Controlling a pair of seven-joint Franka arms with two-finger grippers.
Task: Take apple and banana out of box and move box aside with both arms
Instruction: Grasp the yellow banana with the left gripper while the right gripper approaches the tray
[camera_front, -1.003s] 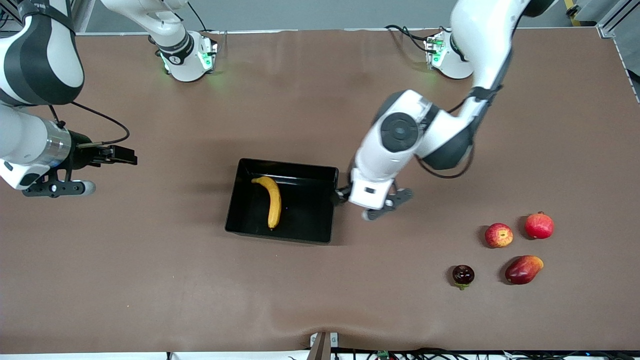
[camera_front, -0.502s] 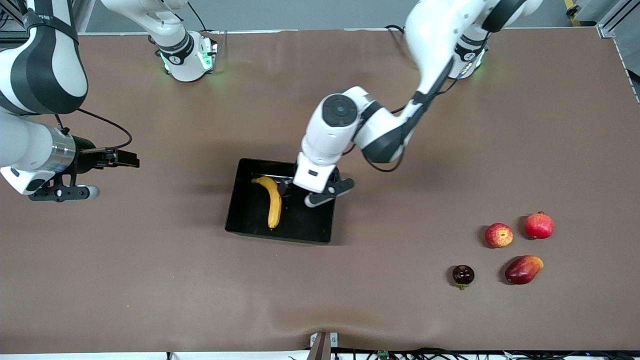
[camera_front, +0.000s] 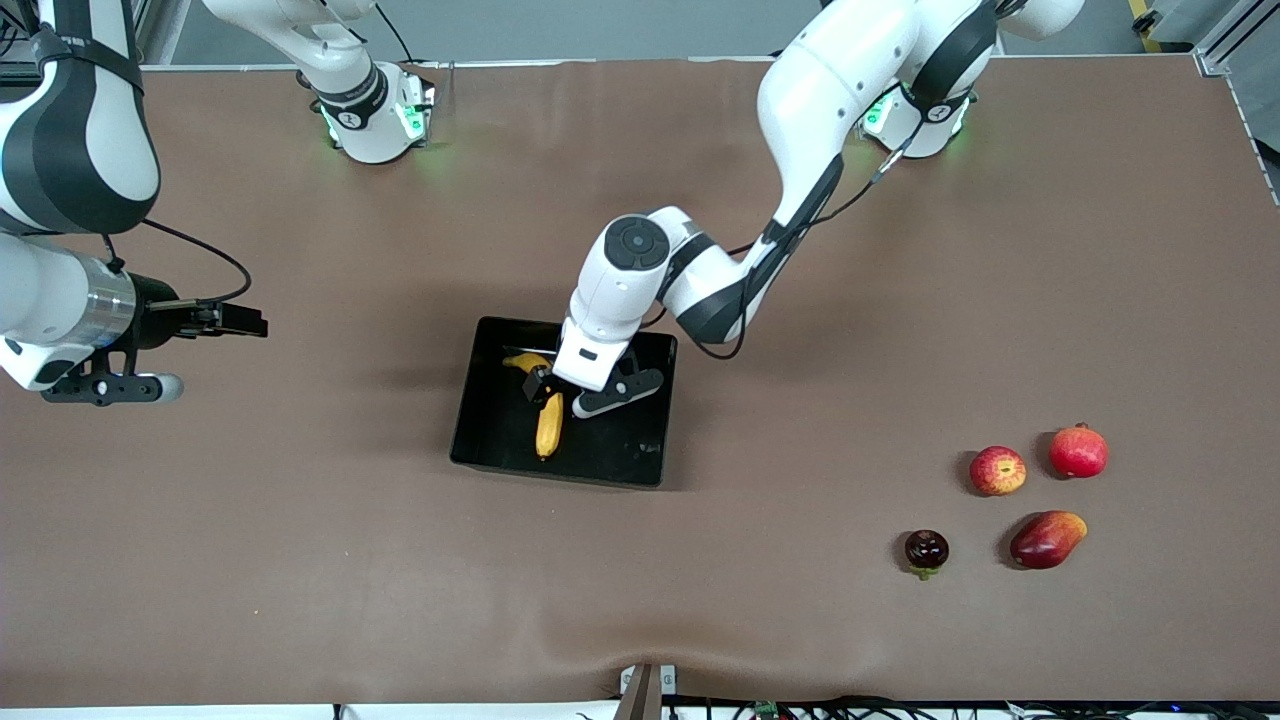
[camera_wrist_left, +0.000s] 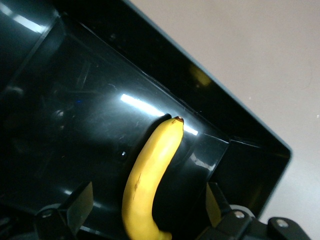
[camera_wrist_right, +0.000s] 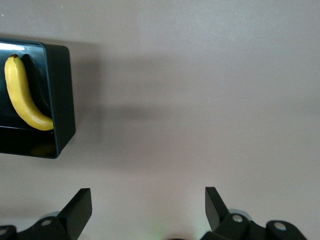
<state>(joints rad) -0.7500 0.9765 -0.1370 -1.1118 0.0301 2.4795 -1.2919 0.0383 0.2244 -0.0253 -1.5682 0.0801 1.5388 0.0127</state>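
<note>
The banana (camera_front: 548, 428) lies in the black box (camera_front: 655, 445) at the table's middle. My left gripper (camera_front: 540, 388) is low over the banana's stem half, open, not touching it. In the left wrist view the banana (camera_wrist_left: 150, 175) runs between the two spread fingers (camera_wrist_left: 80, 202) of the left gripper (camera_wrist_left: 149, 206), above the box floor (camera_wrist_left: 75, 105). The apple (camera_front: 997, 470) sits on the table toward the left arm's end. My right gripper (camera_front: 245, 322) waits open and empty over bare table at the right arm's end; it also shows in the right wrist view (camera_wrist_right: 148, 206), with the box (camera_wrist_right: 62, 100) and banana (camera_wrist_right: 22, 100).
A red pomegranate (camera_front: 1078, 451) sits beside the apple. An oval red-yellow mango (camera_front: 1046, 539) and a small dark round fruit (camera_front: 926, 551) lie nearer the front camera than the apple. Brown table (camera_front: 300, 560) surrounds the box.
My left gripper has swept from beside the box's wall at the left arm's end to over the banana inside the box. The right arm has barely shifted.
</note>
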